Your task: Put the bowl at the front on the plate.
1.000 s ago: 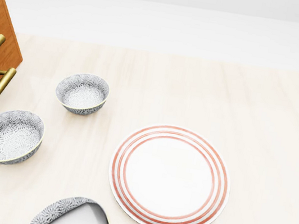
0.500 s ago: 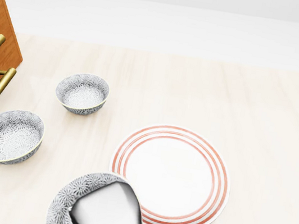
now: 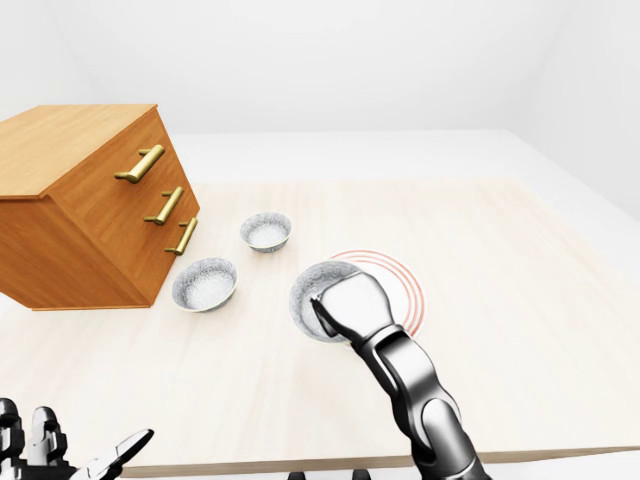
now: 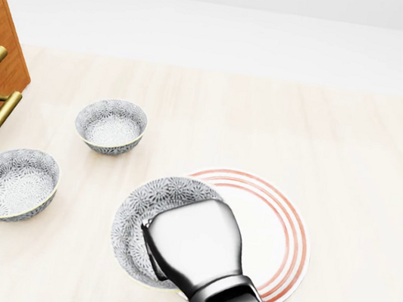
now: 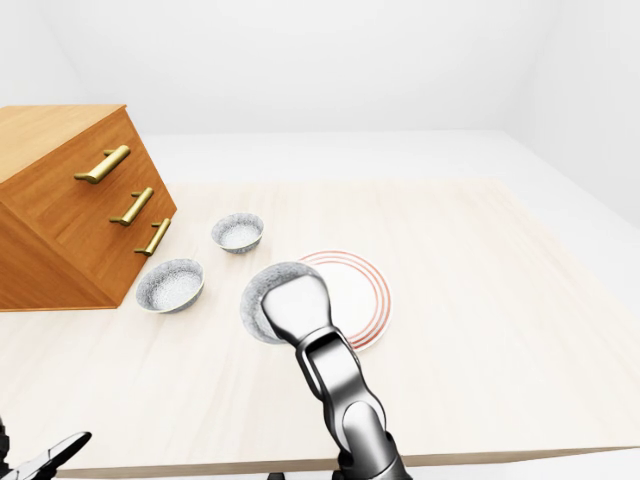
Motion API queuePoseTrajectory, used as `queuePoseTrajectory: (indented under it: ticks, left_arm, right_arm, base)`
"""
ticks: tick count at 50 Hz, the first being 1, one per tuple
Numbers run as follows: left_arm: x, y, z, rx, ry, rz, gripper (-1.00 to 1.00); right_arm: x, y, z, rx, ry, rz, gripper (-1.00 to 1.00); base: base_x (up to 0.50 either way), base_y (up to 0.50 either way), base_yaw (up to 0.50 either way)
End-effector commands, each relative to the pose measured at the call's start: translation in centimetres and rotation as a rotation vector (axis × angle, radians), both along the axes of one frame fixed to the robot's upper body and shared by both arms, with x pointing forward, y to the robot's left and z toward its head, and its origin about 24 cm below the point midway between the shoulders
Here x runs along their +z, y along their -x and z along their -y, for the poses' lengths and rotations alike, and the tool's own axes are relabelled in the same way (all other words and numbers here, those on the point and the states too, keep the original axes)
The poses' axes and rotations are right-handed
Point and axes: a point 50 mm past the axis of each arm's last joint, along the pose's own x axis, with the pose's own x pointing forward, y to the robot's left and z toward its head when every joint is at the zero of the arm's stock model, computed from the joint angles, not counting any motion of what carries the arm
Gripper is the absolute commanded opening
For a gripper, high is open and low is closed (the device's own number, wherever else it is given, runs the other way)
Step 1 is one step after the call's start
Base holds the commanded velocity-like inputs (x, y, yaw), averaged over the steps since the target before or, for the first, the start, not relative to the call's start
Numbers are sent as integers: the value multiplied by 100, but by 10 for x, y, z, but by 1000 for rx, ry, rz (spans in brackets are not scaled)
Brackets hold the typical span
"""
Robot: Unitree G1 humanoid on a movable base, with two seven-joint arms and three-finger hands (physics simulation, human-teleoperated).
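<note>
1. The bowl (image 4: 138, 214) is white inside with a fine grey floral pattern over its wall and a pale rim.
2. In the head view it lies over the plate's (image 4: 275, 228) 9 o'clock edge, tilted, part above the plate and part above the bare surface (image 4: 366, 177).
3. The right hand (image 4: 192, 245) covers the bowl's 4 o'clock side. Its fingers are closed on that rim, one dark finger showing against the inner wall, the rest hidden under the hand.
4. The plate is white with red rings.
5. A second bowl (image 4: 110, 126) stands at 11 o'clock from the held one, and a third bowl (image 4: 12, 182) at 9 o'clock, beside the chest (image 3: 90, 200).
6. The left hand (image 3: 50, 460), at 7 o'clock in the left-eye view, is spread wide and holds nothing.
</note>
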Motion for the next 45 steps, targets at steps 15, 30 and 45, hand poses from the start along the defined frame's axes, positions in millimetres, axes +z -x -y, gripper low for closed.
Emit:
queuePoseTrajectory:
  ticks: [15, 30, 45]
  left_arm:
    - [-2, -1, 0, -3, 2, -16, 100]
    - [-5, -2, 0, -2, 14, -17, 100]
    - [-7, -2, 0, -3, 22, -20, 100]
  right_arm:
    - [33, -25, 28, -127, -96, 165, -100]
    - [25, -22, 44, -231, -168, 165, -100]
    - [23, -23, 48, -267, -97, 79, -100]
  base:
    - [0, 0, 0]
    - [0, 0, 0]
    - [0, 0, 0]
